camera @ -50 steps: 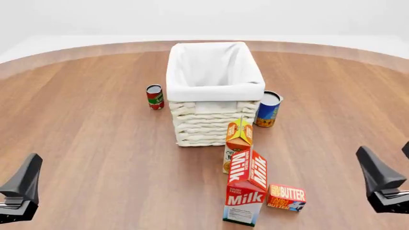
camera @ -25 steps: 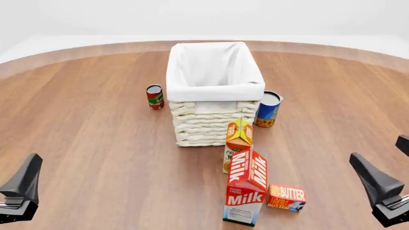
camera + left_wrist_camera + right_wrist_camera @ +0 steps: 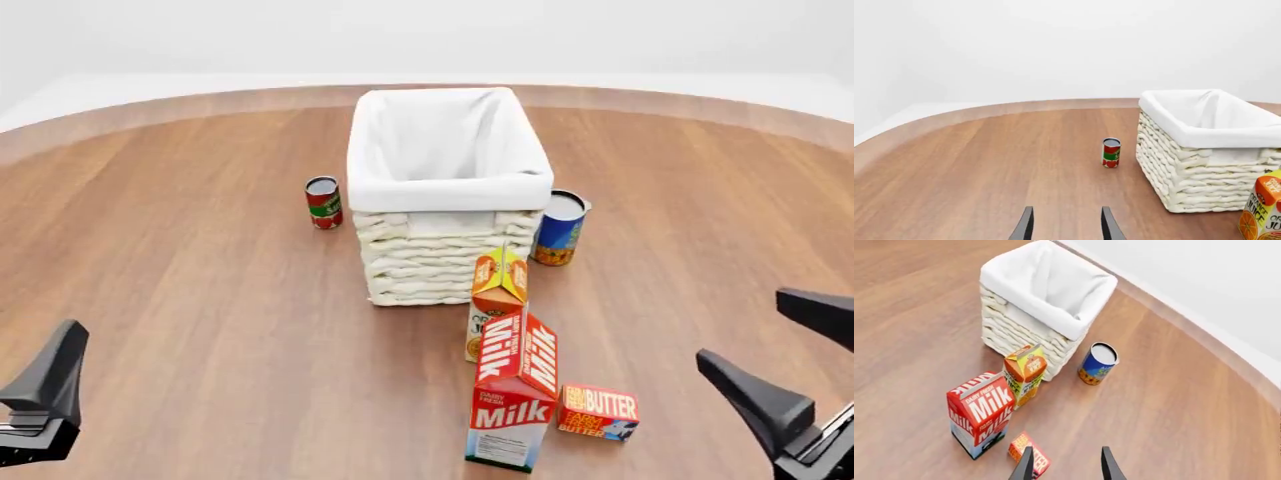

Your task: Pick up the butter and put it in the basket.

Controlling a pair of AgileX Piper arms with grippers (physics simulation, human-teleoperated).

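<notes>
The right gripper (image 3: pixel 787 365) has swung leftward toward the butter (image 3: pixel 598 412), jaws apart.

Bright, even, sharp, faint shadows

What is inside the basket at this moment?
Inside the basket only its white liner shows, with no item in it. The near inner wall and part of the floor stay hidden.

We see a smooth, faintly glossy wood-grain tabletop (image 3: pixel 200 300), a rough cream woven wicker basket (image 3: pixel 434 262) with soft matt white cloth liner, printed cardboard butter (image 3: pixel 598 412) and milk carton (image 3: pixel 515 392), metal-topped cans (image 3: pixel 561 228), matt black plastic right hand (image 3: pixel 795 368).
</notes>
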